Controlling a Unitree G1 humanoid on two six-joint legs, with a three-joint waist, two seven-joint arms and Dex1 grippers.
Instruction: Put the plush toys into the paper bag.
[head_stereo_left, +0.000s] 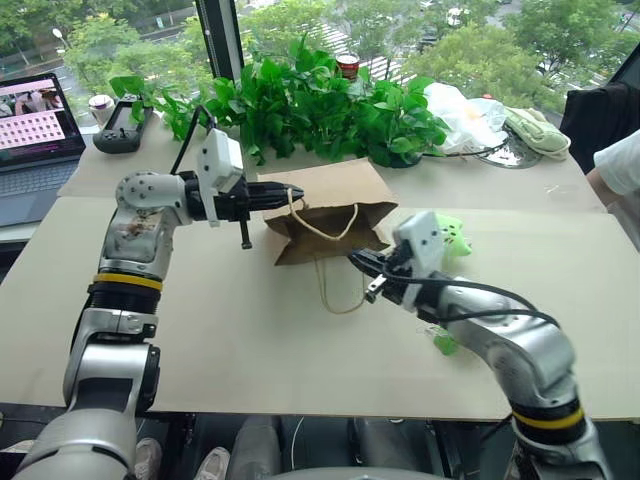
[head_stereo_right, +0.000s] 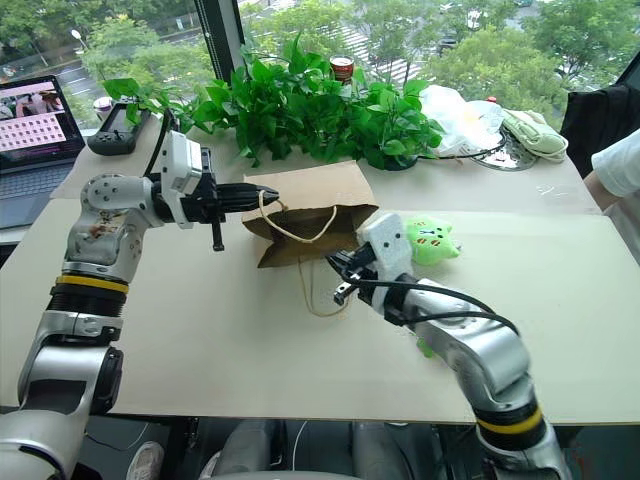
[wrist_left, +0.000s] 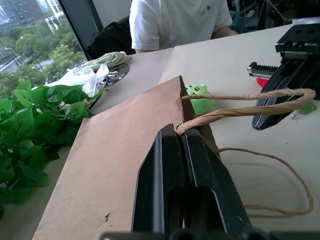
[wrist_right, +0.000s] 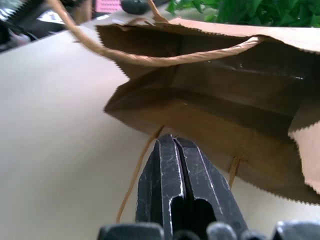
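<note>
I am getting the paper bag (head_stereo_left: 330, 205) open so the toys can go in. The bag lies on its side in the middle of the table (head_stereo_left: 200, 330), with its mouth toward me. My left gripper (head_stereo_left: 290, 191) is pinched tight on the bag's top cord handle (wrist_left: 250, 107) and holds it up, so the top edge is lifted. My right gripper (head_stereo_left: 362, 262) sits right at the low edge of the mouth with its fingers pressed together. I think it pinches the lower handle, but I cannot tell for sure. The lime-green toy (head_stereo_right: 428, 241) lies just right of the bag, behind my right arm. The red chili (wrist_left: 262, 82) peeks out near it. Next I should pull the mouth wide, then let go with my right gripper and reach for the green toy.
</note>
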